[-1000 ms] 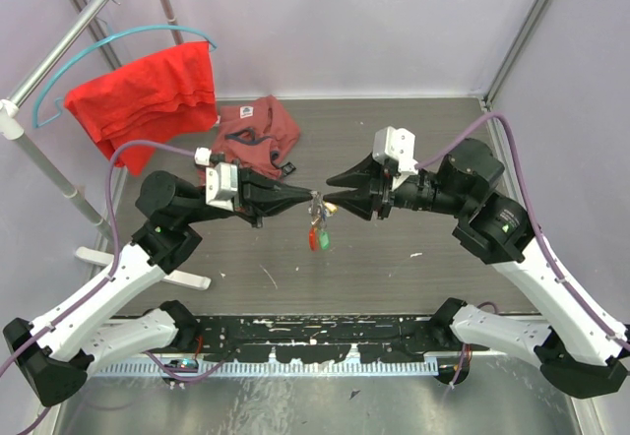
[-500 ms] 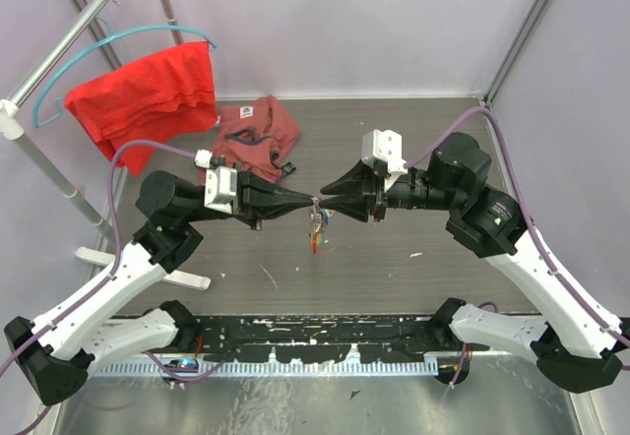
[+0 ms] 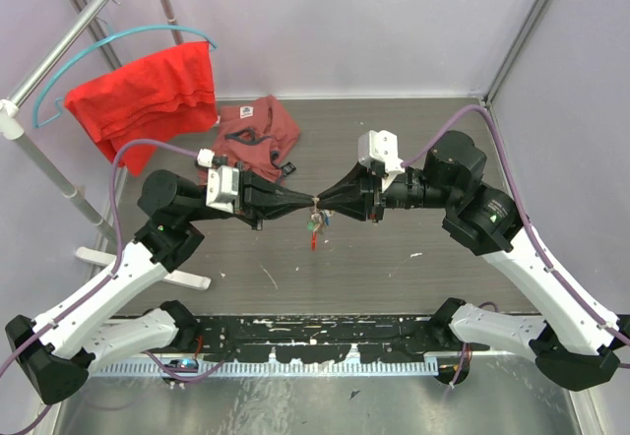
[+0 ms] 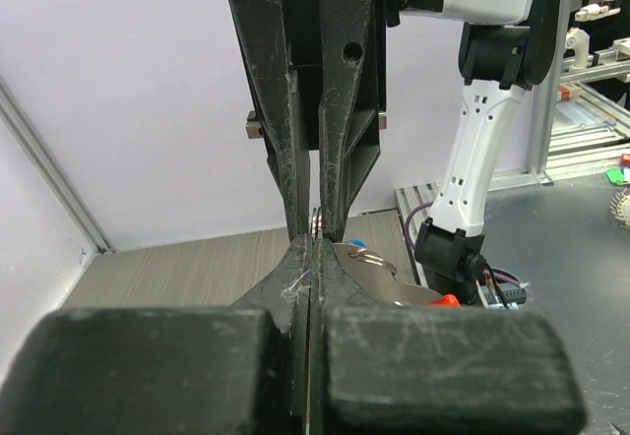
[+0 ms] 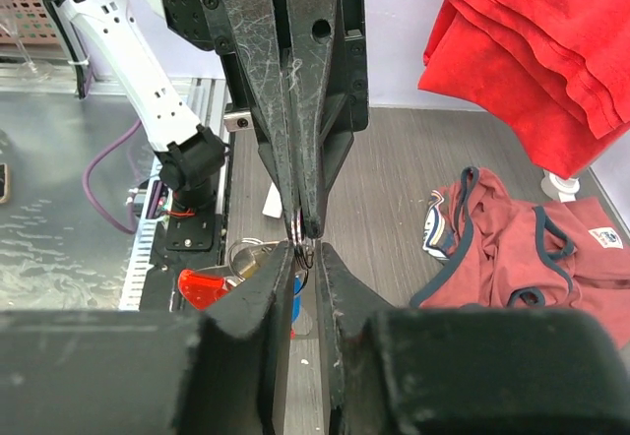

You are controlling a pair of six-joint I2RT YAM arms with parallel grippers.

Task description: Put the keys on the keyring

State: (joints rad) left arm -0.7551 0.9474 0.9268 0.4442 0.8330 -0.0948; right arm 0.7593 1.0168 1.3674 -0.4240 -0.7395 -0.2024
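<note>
Top of keyring [image 5: 300, 246] hidden between left tool [image 3: 309, 199] and right tool [image 3: 324, 200], keys [image 3: 317, 222] indistinct

My left arm [image 3: 108, 292] and right arm [image 3: 541, 278] are white shells with black joints, a purple cable [image 3: 143, 143] looping along each. Both end in long black wedge-shaped fingers [image 5: 251, 307], scuffed pale, with a white camera block [image 3: 379, 148] behind

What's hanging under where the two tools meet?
The keyring dangles there with its red tag and keys; the ring's top is hidden between the left tool and right tool.
</note>
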